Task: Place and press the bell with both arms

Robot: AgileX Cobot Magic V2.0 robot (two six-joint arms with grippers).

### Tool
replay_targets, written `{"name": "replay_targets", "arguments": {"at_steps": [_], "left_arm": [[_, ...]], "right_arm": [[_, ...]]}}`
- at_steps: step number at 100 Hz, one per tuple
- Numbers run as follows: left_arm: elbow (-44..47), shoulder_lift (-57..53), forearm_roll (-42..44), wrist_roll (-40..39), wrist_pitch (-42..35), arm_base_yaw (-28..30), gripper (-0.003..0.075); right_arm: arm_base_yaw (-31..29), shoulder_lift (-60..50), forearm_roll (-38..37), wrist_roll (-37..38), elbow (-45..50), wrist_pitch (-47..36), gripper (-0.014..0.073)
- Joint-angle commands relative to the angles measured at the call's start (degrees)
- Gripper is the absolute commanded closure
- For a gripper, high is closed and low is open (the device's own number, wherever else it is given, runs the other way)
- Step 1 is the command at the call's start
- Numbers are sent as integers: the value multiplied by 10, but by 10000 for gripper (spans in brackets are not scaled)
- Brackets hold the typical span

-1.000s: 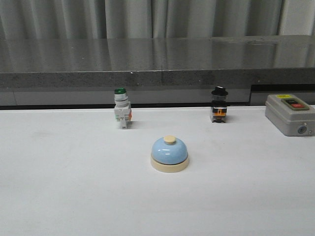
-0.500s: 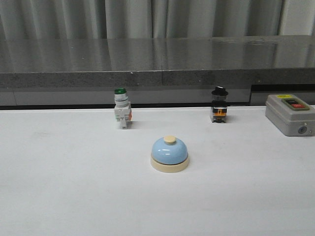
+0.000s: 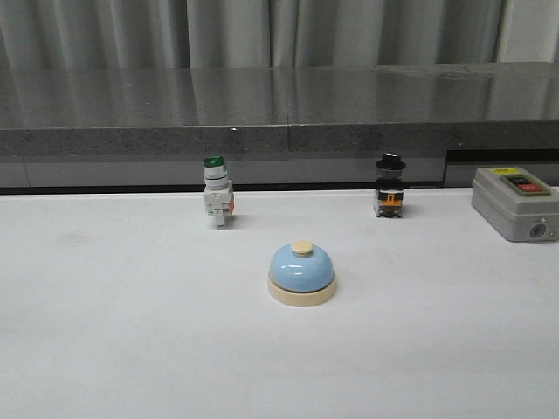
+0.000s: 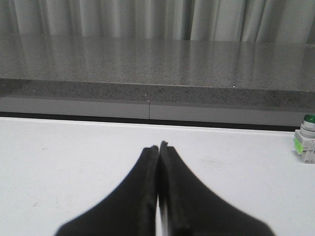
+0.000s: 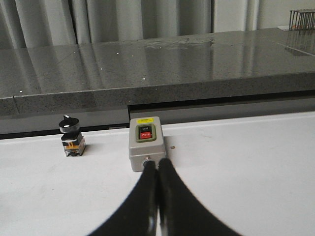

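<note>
Bell (image 3: 300,272) upright on the white desk (image 3: 122,332), light-blue dome on cream base, cream button on top, nothing touching it. Taken as the landmark: green-capped switch (image 3: 217,202) behind the bell and off toward the left-arm side, well apart from it; black-knobbed switch (image 3: 389,197) behind the bell toward the right-arm side, likewise well apart; grey box (image 3: 514,202) with red and dark buttons farther out on that same side, at the edge of the front view. Dark stone ledge (image 3: 279,109) beyond both switches, pale curtain (image 3: 262,33) behind that.

No arm in the front view. Left gripper (image 4: 158,146) seen only from its own wrist camera: jaws pressed together, tips touching, holding nothing, above bare desk, with the green-capped switch off at the frame's edge. Right gripper (image 5: 158,163) likewise: jaws closed tip to tip, empty, tips overlapping the near edge of the grey box in its wrist view; contact impossible to tell. Bell out of sight in both wrist views.
</note>
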Motion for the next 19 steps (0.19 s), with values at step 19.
{"name": "replay_targets", "arguments": {"at_steps": [19], "left_arm": [[24,-17,-2,-5,-45,0,741]], "right_arm": [[-4,-9,-1,-1,-8,-45,654]]}}
